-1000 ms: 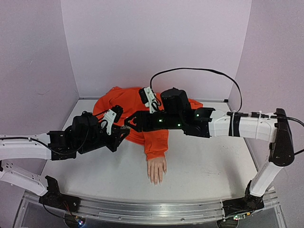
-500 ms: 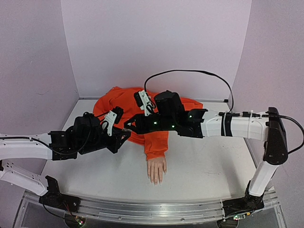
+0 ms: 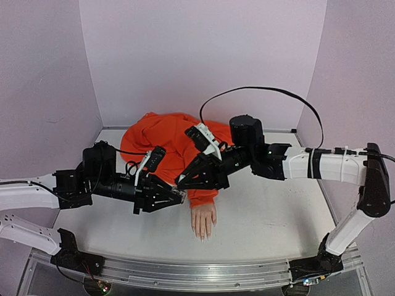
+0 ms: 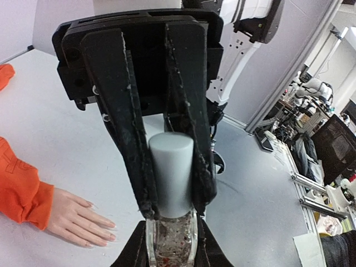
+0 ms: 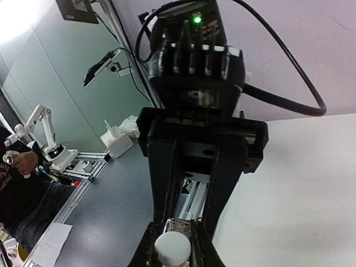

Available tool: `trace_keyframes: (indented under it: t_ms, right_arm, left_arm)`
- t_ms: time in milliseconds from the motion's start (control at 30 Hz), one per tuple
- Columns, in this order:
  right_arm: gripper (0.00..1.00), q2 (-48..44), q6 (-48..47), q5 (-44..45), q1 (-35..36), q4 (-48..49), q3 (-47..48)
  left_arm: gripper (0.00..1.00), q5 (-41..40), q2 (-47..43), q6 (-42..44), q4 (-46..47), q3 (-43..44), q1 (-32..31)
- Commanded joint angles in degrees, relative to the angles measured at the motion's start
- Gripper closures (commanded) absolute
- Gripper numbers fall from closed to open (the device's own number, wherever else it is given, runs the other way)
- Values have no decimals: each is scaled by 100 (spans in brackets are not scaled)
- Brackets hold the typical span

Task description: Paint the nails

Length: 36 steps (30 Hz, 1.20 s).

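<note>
Both arms meet above the table (image 3: 278, 216), just far and left of the mannequin hand (image 3: 203, 219).

Left gripper (image 3: 179, 197): jaws clenched on the small bottle (image 4: 171, 200), fingertips at its glass end.

Right gripper (image 3: 182, 183): jaws also clamped, fingertips at the white cap of the same bottle.

The nails (image 3: 202, 235) lie at the near end of the hand, fingers pointing to the near edge, unpainted and untouched. The hand rests flat, with the cuff of the orange sleeve (image 3: 202, 190) at its wrist.

Hazards, as judged:
- The bottle appears to lie closer to level than upright. Once the cap loosens, polish could run out onto the sleeve or table below.
- The two grippers meet at an angle rather than in line. A twist could lever the smooth glass out of the fingertips.
- The fingers are crowded together, so a pull apart may knock them against each other.
- A loaded brush would pass over the sleeve and could drip.
</note>
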Motion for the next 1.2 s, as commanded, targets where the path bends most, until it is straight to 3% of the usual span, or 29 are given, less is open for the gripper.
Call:
trace_keyframes:
  t_ms: [0, 33, 67, 133, 200, 267, 433, 633, 800, 1167]
  right_arm:
    - [98, -498, -237, -288, -37, -434, -282]
    - [90, -550, -151, 71, -40, -436, -280]
    - [75, -621, -30, 570, -36, -449, -270]
    - [53, -793, 249, 2053, -36, -492, -288]
    - [38, -928, 609, 3053, -49, -537, -279]
    - [32, -1002, 977, 3522, -47, -571, -210]
    - [31, -949, 2059, 4458, 107, -522, -78]
    - [36, -410, 2513, 5202, 436, -641, 391]
    - [39, -14, 2543, 5349, 590, -649, 826]
    - [62, 513, 2602, 5128, 621, -668, 1126]
  left_arm:
    - [100, -163, -432, 388, 740, 131, 57]
    - [100, -844, -431, 399, 703, 84, 57]
    - [100, -1394, -419, 377, 652, 44, 49]
    - [100, -2280, -379, 347, 567, -10, 42]
    - [100, -2905, -285, 330, 442, -6, 20]
    - [100, -3390, -179, 377, 262, 83, -37]
    - [100, -4218, 28, 437, 52, 204, -174]
    - [100, -4492, 173, 574, 21, 289, -249]
    - [100, -4521, 332, 622, -35, 365, -327]
    - [100, -4506, 395, 580, -89, 497, -374]
